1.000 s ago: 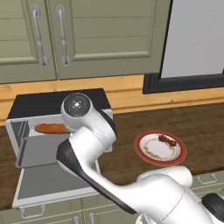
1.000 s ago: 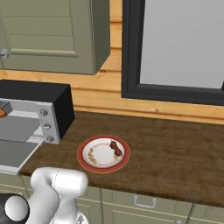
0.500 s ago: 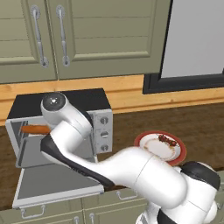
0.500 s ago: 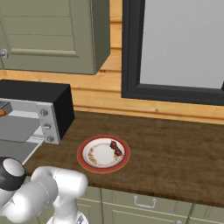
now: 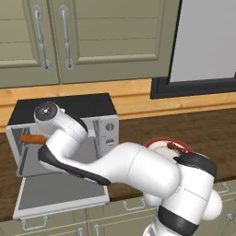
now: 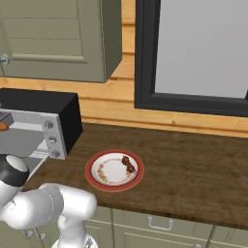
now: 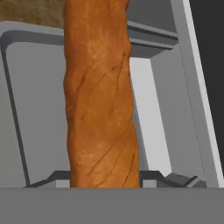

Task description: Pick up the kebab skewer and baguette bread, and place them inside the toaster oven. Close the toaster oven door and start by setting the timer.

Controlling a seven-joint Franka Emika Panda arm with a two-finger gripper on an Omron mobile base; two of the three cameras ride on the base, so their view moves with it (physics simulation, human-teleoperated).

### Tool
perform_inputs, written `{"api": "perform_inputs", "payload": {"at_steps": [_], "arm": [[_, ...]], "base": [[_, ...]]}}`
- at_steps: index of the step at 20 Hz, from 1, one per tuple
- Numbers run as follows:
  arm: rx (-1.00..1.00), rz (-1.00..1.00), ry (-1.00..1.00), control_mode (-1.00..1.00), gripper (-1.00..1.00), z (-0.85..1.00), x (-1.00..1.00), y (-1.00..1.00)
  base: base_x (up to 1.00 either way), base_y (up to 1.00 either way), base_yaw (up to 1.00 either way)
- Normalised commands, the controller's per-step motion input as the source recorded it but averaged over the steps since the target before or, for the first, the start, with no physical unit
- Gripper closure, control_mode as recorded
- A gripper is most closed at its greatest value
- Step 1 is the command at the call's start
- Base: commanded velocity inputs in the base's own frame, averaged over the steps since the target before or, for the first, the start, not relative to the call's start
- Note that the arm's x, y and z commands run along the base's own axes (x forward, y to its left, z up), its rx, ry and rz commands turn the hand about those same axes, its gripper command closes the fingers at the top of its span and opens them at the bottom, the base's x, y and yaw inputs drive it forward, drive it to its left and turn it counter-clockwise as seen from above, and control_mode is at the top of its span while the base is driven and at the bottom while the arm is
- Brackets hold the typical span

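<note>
The end effector pinches the baguette [image 7: 100, 96] inside the toaster oven [image 5: 64, 108] — its long axis crosswise along the rack; the skewer [image 6: 128, 164] lies well right, on the plate [image 6: 95, 178].

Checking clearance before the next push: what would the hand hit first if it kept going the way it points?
Probably the oven's grey inner wall; the baguette in the hand's grip runs ahead into the cavity and would touch first. Depth is unclear.
</note>
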Motion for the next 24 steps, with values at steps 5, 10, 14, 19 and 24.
{"api": "perform_inputs", "payload": {"at_steps": [5,10,14,19,24], "arm": [[0.00,-0.01,-0.02,-1.00,1.00,-0.22,0.08,-0.18],[0.00,0.00,-0.01,-1.00,1.00,-0.20,0.00,-0.42],[-0.02,0.00,0.00,-1.00,1.00,-0.24,0.05,-0.13],[-0.05,0.00,0.00,-1.00,1.00,-0.13,0.35,0.00],[-0.02,0.00,0.00,-1.00,1.00,0.00,0.42,0.05]], "base": [[0.00,0.00,0.00],[0.00,0.00,0.00],[0.00,0.00,0.00],[0.00,0.00,0.00],[0.00,0.00,0.00]]}}
